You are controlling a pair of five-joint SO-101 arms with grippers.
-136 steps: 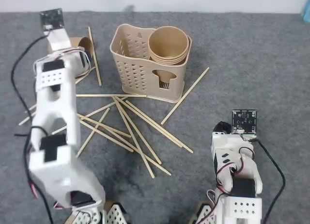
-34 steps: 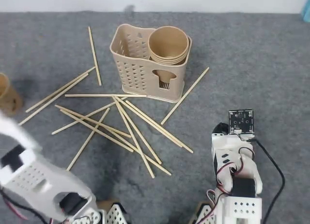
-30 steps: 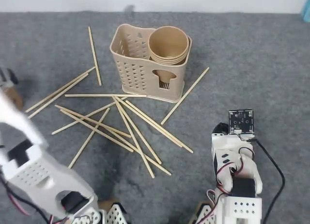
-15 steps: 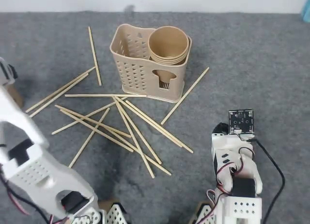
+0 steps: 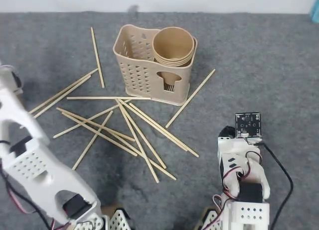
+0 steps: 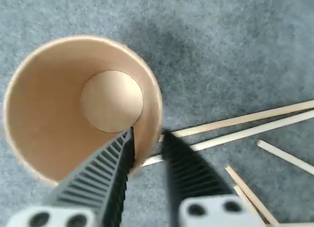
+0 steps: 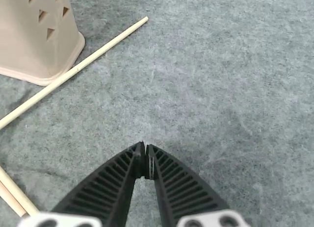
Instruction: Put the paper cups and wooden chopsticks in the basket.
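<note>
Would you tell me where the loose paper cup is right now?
In the left wrist view the paper cup stands upright on the carpet on the left arm's side, its rim straddled by the left gripper, beside two chopsticks.

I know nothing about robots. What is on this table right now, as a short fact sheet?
Surface: grey carpet
Basket: beige, upright, with stacked paper cups in one end
Chopsticks: many, scattered on the carpet beside the basket, none in a gripper
Loose paper cup: on the carpet, mouth up
Left gripper: closing, one finger inside the loose cup's rim, one outside
Right gripper: shut, holding nothing, over the carpet
</note>
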